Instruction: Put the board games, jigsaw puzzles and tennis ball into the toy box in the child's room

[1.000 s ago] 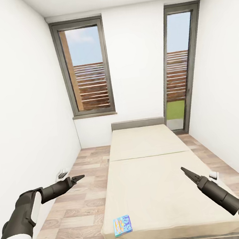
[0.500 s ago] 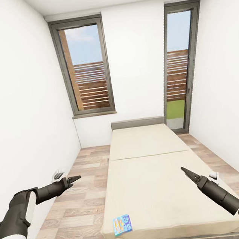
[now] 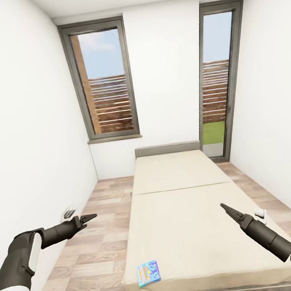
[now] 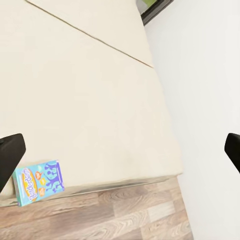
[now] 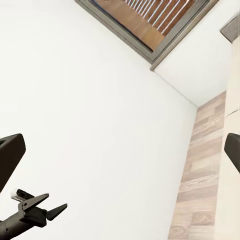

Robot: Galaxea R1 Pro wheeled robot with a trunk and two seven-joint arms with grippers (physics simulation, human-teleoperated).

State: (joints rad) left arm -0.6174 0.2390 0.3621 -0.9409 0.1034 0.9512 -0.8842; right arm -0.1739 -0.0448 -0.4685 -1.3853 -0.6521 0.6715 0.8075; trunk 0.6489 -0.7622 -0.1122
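Note:
The bed (image 3: 185, 214) fills the middle of the head view, a low beige mattress on a grey frame. One board game (image 3: 148, 273), a small blue box with cartoon print, lies flat near the mattress's front left corner. It also appears in the left wrist view, where the board game (image 4: 39, 181) sits close to the mattress edge. My left gripper (image 3: 88, 217) hovers open over the floor, left of the bed. My right gripper (image 3: 225, 208) hangs open above the mattress's right half. Nothing is between either pair of fingers. The table and the toy box are out of view.
White walls close in on both sides. A strip of wooden floor (image 3: 98, 235) runs along the bed's left. Two tall windows (image 3: 106, 77) stand in the far wall. A small grey-white part of my left wrist shows low by the left wall, and a small white part of my right wrist shows at the bed's right edge.
My left arm has drawn a little to the left and lower. The head view has shifted very slightly. The board game and the right arm have stayed put.

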